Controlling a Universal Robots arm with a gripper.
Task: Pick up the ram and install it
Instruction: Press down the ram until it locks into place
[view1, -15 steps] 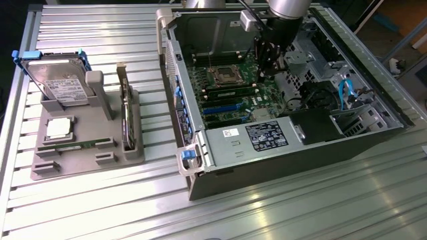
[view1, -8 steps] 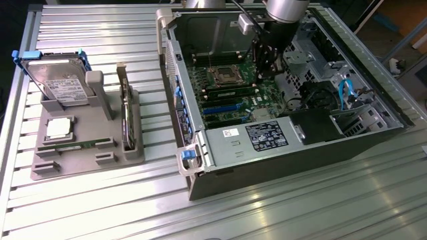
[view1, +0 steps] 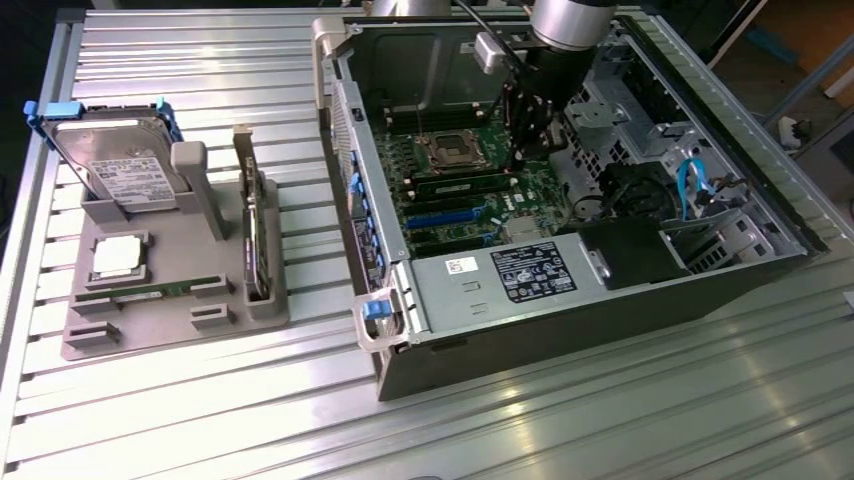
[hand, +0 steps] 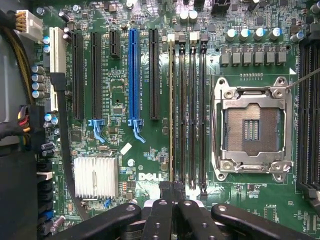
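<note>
Ram (view1: 461, 184) stands seated on edge in a memory slot on the motherboard (view1: 454, 190) inside the open computer case (view1: 574, 300), at about 6 o'clock from the processor socket (view1: 445, 150) in the exterior view. The arm (view1: 567, 30) reaches down into the case at about 2 o'clock from the ram, and the claw (view1: 527, 125) hangs just above the board near the stick. On the bench (view1: 534, 430), a grey parts holder (view1: 174, 280) stands well apart from the case at 9 o'clock, carrying a hard drive (view1: 120, 170), a small silver processor chip (view1: 118, 255) and a dark card (view1: 254, 230) standing on edge. In the wrist view, the ram (hand: 171, 110) stands edge-on in the memory slot nearest the black expansion slot (hand: 154, 75), with the empty memory slots (hand: 192, 110) just beside it and the processor socket (hand: 252, 130) beyond them. The claw (hand: 172, 200) is clenched, its fingertips pressed together with nothing between them, just off the end of the seated ram. A silver heatsink (hand: 96, 176) sits near the claw.
</note>
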